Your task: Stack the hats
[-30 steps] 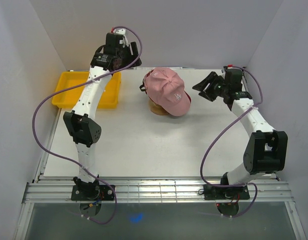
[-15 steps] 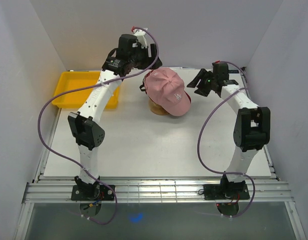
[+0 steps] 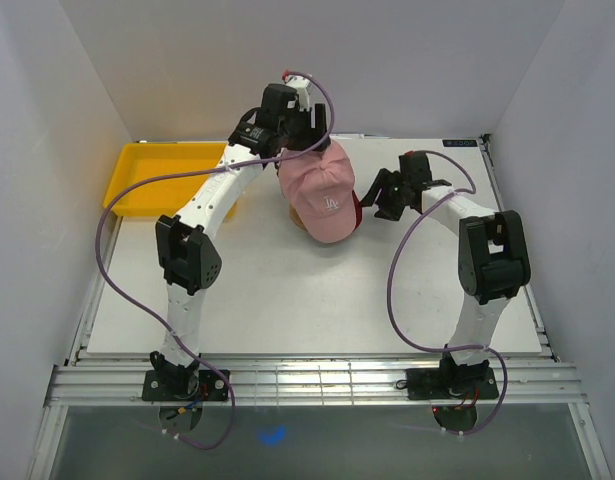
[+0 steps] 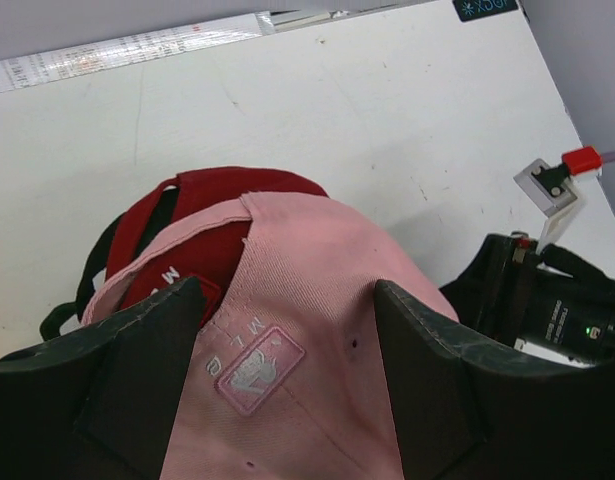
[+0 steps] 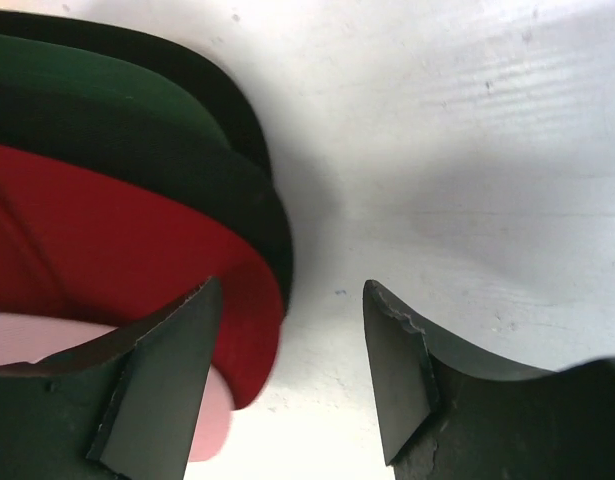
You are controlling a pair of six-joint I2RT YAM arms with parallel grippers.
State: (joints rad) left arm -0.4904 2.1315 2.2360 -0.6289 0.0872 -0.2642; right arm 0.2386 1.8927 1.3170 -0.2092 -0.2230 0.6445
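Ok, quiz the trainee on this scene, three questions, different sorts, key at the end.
1. Multiple choice: what colour is the top cap? A) red B) pink C) black
2. True or false: the right gripper is shut on a brim.
3. Fill in: the yellow tray sits on the ___ arm's side of the table.

Key:
1. B
2. False: it is open, with bare table showing between its fingers.
3. left
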